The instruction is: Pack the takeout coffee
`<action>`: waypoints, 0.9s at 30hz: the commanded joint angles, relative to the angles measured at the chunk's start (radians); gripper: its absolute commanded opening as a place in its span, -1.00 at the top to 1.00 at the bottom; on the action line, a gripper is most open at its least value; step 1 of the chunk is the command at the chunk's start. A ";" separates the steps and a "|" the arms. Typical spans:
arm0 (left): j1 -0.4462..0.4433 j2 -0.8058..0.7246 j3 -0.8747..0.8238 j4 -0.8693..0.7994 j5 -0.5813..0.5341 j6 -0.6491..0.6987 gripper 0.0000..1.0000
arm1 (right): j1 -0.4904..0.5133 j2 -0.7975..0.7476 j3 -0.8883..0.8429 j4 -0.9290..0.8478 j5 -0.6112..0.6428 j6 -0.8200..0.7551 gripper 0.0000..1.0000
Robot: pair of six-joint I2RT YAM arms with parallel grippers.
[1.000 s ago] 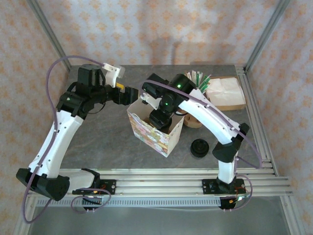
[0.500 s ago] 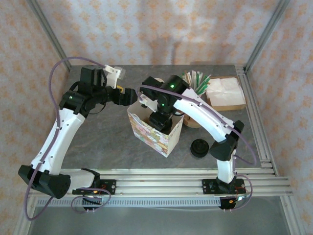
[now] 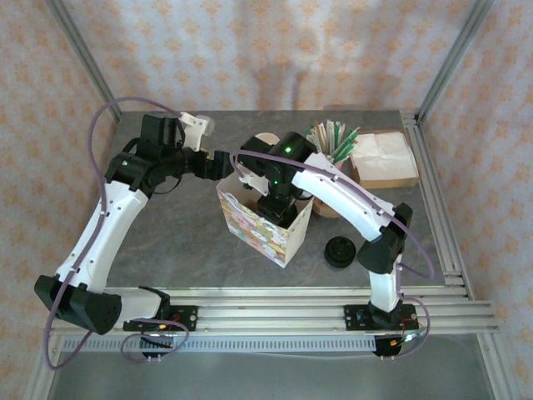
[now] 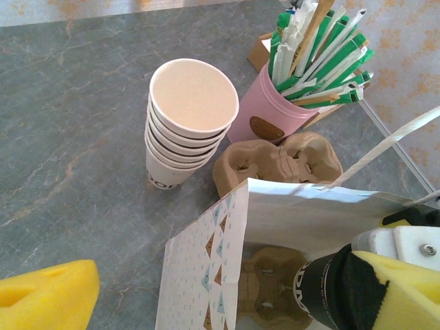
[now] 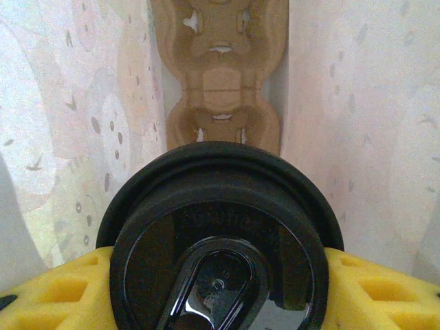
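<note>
The takeout coffee (image 5: 216, 227) shows as a round black lid seen from above, clamped between my right gripper's yellow fingers (image 5: 48, 295). My right gripper (image 5: 216, 275) is shut on it, inside the patterned paper bag (image 3: 265, 229). A brown cardboard carrier (image 5: 220, 75) lies on the bag's floor, straight below the cup. From above, the right gripper (image 3: 279, 200) reaches down into the bag's mouth. My left gripper (image 3: 225, 164) hovers at the bag's upper left rim, open wide, its yellow fingers (image 4: 45, 299) straddling the bag's left wall (image 4: 206, 275) without touching it.
Behind the bag stand a stack of lidless beige cups (image 4: 192, 124), a pink cup of stir sticks (image 4: 271, 113) and spare cardboard carriers (image 4: 275, 161). A low stack of black lids (image 3: 340, 252) sits right of the bag. A napkin box (image 3: 383, 158) lies at the back right.
My right arm's wrist has settled lower over the bag's mouth with the cup. The left arm has leaned in slightly; its gripper stays at the rim.
</note>
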 commanded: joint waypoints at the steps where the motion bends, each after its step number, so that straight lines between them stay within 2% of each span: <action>1: 0.011 0.010 -0.008 -0.024 -0.017 0.017 -0.85 | -0.005 0.010 -0.023 -0.022 0.028 -0.015 0.16; 27: 0.010 0.065 -0.043 -0.053 0.033 0.050 -0.79 | -0.006 -0.077 -0.229 0.139 0.024 0.004 0.16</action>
